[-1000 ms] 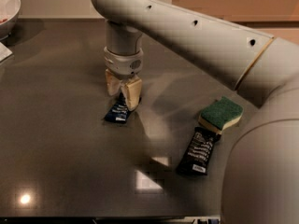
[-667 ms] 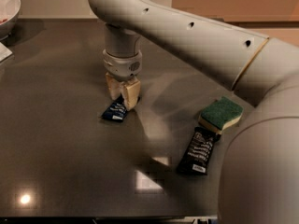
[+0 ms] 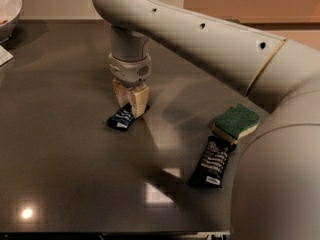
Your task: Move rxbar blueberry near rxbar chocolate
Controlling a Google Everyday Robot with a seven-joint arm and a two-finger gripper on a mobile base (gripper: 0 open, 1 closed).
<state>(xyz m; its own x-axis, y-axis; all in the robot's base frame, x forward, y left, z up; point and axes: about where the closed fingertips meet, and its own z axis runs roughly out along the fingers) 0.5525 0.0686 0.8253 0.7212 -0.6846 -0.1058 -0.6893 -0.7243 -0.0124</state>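
Note:
The rxbar blueberry (image 3: 121,118), a small dark blue wrapper with white lettering, lies on the dark table left of centre. My gripper (image 3: 131,107) comes straight down on its far right end, and the fingers (image 3: 139,104) are closed on that end. The bar's near end still rests on the table. The rxbar chocolate (image 3: 212,161), a longer black wrapper with a white label at its near end, lies to the right, well apart from the blue bar.
A green and yellow sponge (image 3: 236,122) sits just behind the black bar. A white bowl (image 3: 9,9) stands at the far left corner, with a white paper edge (image 3: 3,55) below it. My arm (image 3: 210,39) crosses the upper right. The table's front edge (image 3: 115,232) is near.
The gripper has closed on the blue bar. The black bar and sponge have not moved.

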